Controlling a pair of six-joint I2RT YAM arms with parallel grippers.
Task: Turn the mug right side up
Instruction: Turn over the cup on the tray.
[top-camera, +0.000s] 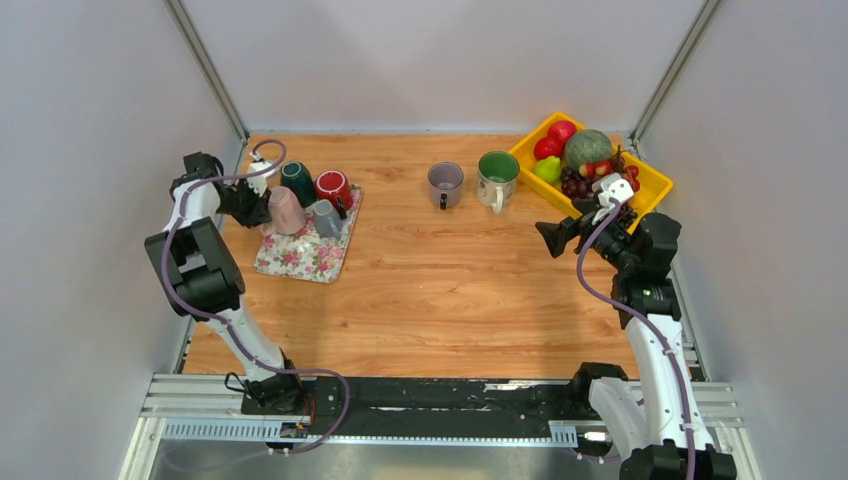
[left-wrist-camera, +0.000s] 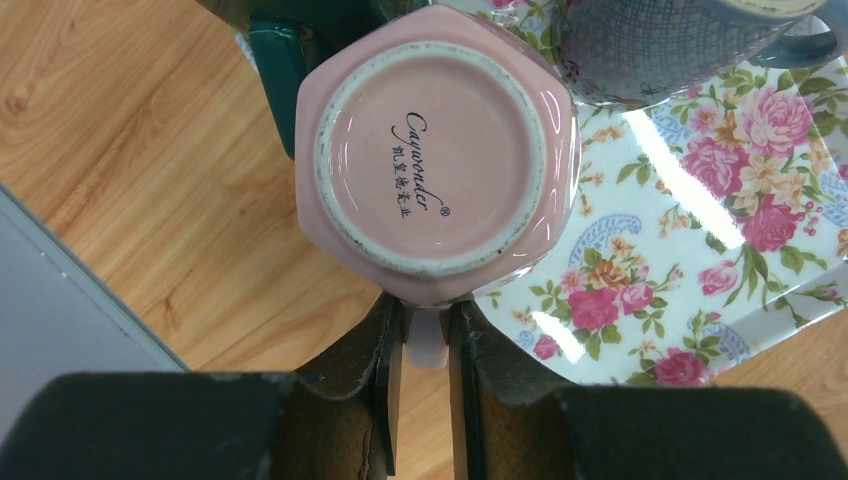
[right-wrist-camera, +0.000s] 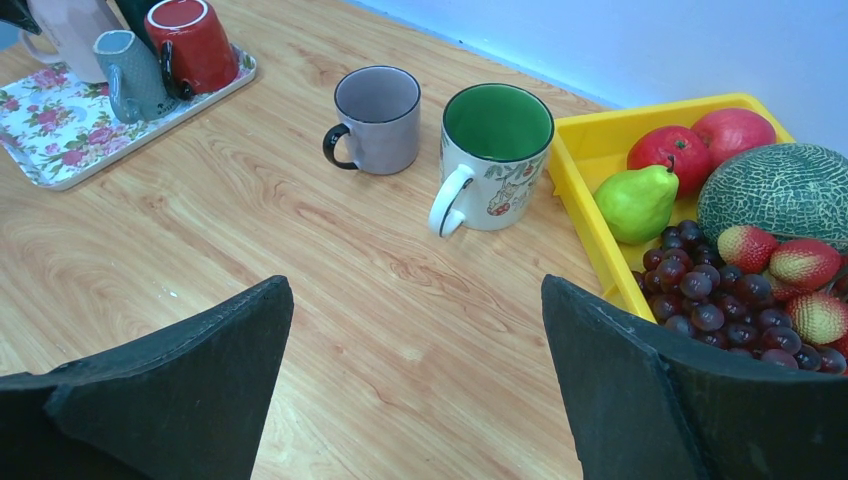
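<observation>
**Bench** (top-camera: 430, 300): wood-grain top that carries every item below.

**Yellow bin** (top-camera: 527, 148): far right corner, heaped with fruit. It has no part in your job.

**Floral tray** (top-camera: 305, 258): far left, with four mugs crowded on it.

**Right end effector** (right-wrist-camera: 415, 285): jaws spread wide and holding nothing. It hangs over bare bench near the bin, well apart from the tray, and is probably parked there to leave the left arm room.

**Left end effector** (left-wrist-camera: 425, 318): jaws drawn narrow and clamped on the pink mug's handle (left-wrist-camera: 427, 348).

**Pink mug** (left-wrist-camera: 435, 160): your task item, at the tray's left edge, base up and mouth down. The hold on the handle probably serves as a lever for rolling it over.

**Neighbouring mugs**: the dark green mug (top-camera: 297, 180), red mug (top-camera: 333, 187) and grey-blue mug (top-camera: 324, 217) stand close around it. You cannot tell whether any of them touch it, so expect little room to swing.

**Upright mugs**: the grey mug (top-camera: 445, 183) and green-lined mug (top-camera: 497, 178) stand mid-bench with mouths up, the pose you want.

**Views**:
- **Left wrist camera:** the only one that shows the grip on the handle and the maker's mark on the pink base.
- **Overhead camera:** the arm partly hides that handle, but you get the full layout.
- **Right wrist camera:** shows the upright mugs' open mouths.
</observation>
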